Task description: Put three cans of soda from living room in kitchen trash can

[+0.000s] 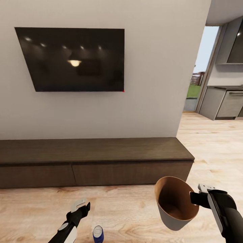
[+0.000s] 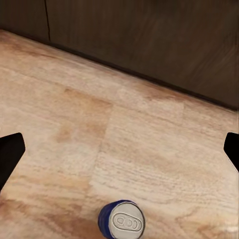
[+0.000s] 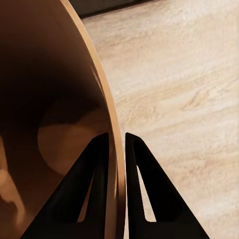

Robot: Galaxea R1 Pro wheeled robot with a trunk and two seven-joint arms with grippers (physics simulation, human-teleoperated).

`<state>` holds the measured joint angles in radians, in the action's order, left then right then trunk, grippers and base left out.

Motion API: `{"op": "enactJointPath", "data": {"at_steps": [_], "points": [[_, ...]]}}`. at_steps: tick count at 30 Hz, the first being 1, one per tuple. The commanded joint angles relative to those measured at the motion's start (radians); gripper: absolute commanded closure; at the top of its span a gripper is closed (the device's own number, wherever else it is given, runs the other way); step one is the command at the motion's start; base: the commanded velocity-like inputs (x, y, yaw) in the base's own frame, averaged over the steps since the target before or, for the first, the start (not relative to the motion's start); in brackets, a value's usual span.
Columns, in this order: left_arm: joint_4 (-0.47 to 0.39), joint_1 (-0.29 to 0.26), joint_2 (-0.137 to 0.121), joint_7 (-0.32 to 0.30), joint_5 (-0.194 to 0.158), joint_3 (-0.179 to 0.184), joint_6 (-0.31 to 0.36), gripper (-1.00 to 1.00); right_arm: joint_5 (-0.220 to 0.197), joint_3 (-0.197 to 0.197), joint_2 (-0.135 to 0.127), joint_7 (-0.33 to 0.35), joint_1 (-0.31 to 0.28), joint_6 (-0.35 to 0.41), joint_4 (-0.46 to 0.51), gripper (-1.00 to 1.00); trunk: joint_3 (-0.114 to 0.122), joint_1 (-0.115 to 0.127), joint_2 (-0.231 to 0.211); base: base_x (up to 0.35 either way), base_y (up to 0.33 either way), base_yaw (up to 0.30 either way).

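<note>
Blue can (image 1: pixel 98 234) (grey top), brown-lined bin (image 1: pixel 175 202)

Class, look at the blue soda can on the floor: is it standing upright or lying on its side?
Upright. The blue can shows its round grey top facing up, standing on the wood floor.

No text, label, brand, number or sign can be read anywhere in these pictures. The blue can (image 2: pixel 122 221) shows only its grey metal top and a plain blue side, with no lettering that can be made out. The TV (image 1: pixel 72 59) screen is dark and carries only reflected lights, and the bin (image 1: pixel 175 202) and cabinet (image 1: pixel 94 150) are unmarked.
</note>
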<state>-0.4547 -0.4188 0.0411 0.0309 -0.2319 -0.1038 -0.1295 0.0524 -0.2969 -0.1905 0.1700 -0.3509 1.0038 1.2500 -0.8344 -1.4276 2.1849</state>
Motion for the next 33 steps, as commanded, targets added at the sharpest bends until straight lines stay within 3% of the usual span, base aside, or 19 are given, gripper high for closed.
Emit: {"op": "enactJointPath", "data": {"at_steps": [1,11,33], "points": [[0.000,0.000,0.000,0.000,0.000,0.002,-0.004,-1.00,-0.016,0.000,0.000,0.006,0.000,0.001,0.000,1.00,0.000,0.000,0.000,0.116,0.000,0.000],[0.004,-0.001,0.000,0.000,0.000,0.017,-0.011,-1.00,-0.014,0.001,0.013,0.006,0.000,0.000,0.000,1.00,0.000,0.000,0.000,0.178,0.000,0.000],[0.004,0.000,0.000,-0.001,0.000,0.019,-0.013,-1.00,-0.015,0.000,0.014,0.006,0.000,0.000,0.000,1.00,-0.003,0.000,0.000,0.011,0.000,0.000]]}}
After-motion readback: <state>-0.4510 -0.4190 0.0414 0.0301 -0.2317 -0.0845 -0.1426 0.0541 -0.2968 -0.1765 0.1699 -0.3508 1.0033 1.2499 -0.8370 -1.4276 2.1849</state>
